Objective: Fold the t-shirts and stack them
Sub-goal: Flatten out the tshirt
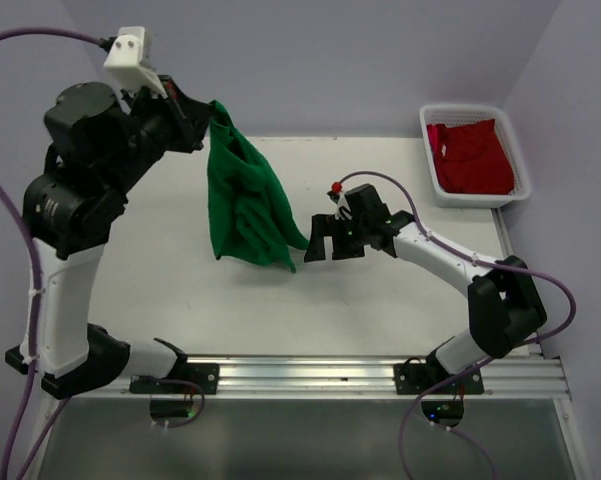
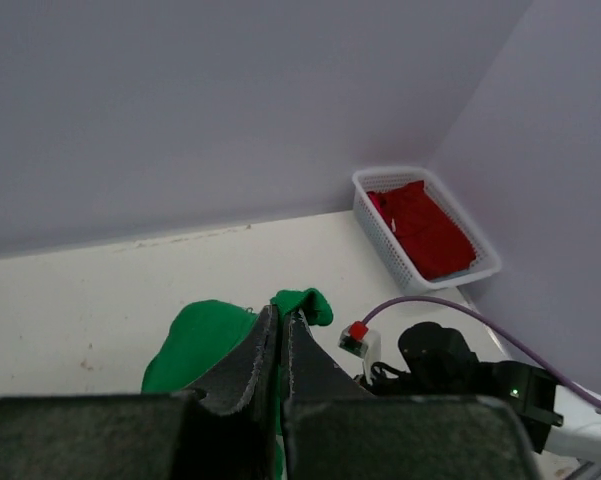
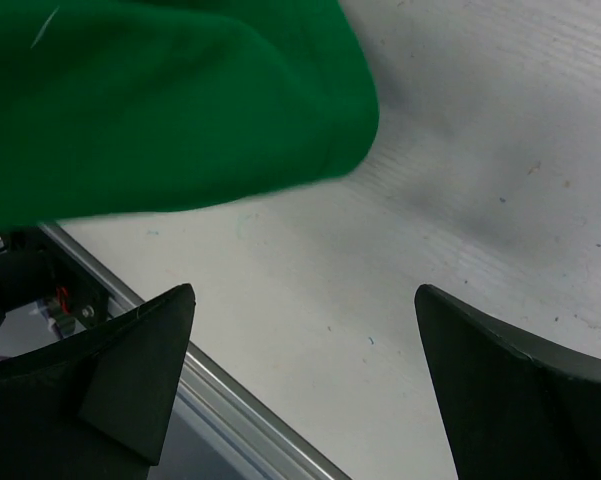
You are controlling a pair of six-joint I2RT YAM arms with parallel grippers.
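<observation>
**Holdings: two pincers, two t-shirts**

Top view.
- My left pincer (image 1: 212, 114): raised high over the white table (image 1: 150, 270), closed on the top edge of the bright green cloth t-shirt (image 1: 245, 205).
- The shirt hangs bunched from that grip, near the table's middle. I cannot tell whether its lower hem touches the table.
- My right pincer (image 1: 328, 244): low, open wide, empty, just beside the shirt's lower right corner.
- Red cloth t-shirt (image 1: 470, 158): crumpled inside the white plastic mesh basket (image 1: 429, 150), at the far right corner.

Left wrist view.
- Left pincer (image 2: 280, 316): fingers pressed together, green cloth (image 2: 200, 345) emerging on both sides.
- Basket (image 2: 385, 240) with the red shirt (image 2: 425, 228) sits by the back wall.

Right wrist view.
- Right pincer (image 3: 302, 300): fingers spread far apart, nothing between them.
- A rounded fold of green cloth (image 3: 160, 100) hangs ahead of them, over the table (image 3: 460, 150).
</observation>
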